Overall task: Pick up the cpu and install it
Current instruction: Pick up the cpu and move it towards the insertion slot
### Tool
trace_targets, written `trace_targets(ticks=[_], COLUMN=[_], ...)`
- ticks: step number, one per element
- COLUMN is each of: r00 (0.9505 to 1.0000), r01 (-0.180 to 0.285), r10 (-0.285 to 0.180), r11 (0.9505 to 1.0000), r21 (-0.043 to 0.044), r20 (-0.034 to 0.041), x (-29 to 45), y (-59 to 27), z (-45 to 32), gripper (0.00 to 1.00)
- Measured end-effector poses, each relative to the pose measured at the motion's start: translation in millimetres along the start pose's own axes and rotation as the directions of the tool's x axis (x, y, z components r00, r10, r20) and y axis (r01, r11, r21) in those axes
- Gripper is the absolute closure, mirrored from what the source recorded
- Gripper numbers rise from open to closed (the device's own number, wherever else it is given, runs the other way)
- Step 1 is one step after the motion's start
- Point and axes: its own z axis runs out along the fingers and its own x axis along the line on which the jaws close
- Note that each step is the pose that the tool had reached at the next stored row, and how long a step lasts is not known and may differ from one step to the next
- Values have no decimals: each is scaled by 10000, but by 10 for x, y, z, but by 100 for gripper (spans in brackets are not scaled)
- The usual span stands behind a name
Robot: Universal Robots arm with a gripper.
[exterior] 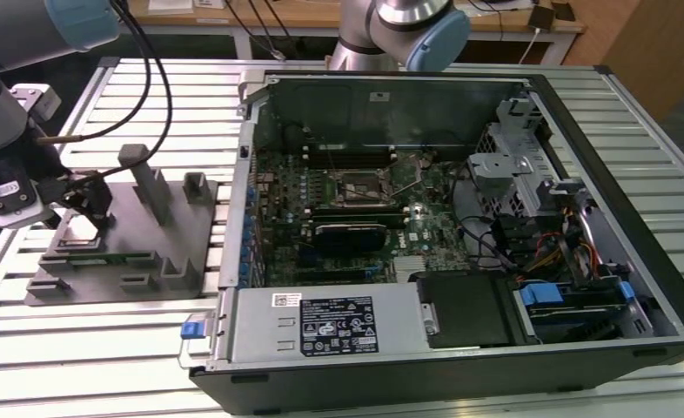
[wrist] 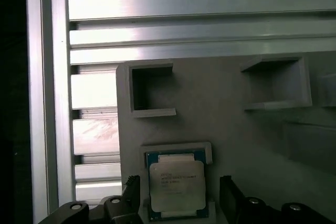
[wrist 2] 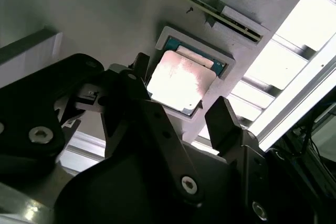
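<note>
First wrist view: the open claw (wrist: pixel 179 187), holding nothing, straddles the cpu (wrist: pixel 176 182), gaps at both edges; it lies flat in a recess of the grey tray (wrist: pixel 226 135) on the desk (wrist: pixel 157 3).

exterior view angled down over table (exterior: pixel 110 348), both wrist views close on cpu (wrist 2: pixel 181 85) (wrist: pixel 177 184)

One cpu (wrist: pixel 177 187), one grey moulded tray (exterior: pixel 57 270), one open computer case (exterior: pixel 459 379).

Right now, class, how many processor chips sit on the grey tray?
1: the chip lies in a grey tray recess, between the open gripper's fingers. Others may be hidden.
</note>
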Motion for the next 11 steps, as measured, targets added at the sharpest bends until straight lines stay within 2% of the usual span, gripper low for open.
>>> trace_targets(ticks=[11], r00=[9992], r01=[404], r10=[-404], r11=[9992], r21=[-10], r20=[-18], x=[0], y=[-4], z=[82], gripper=[29])
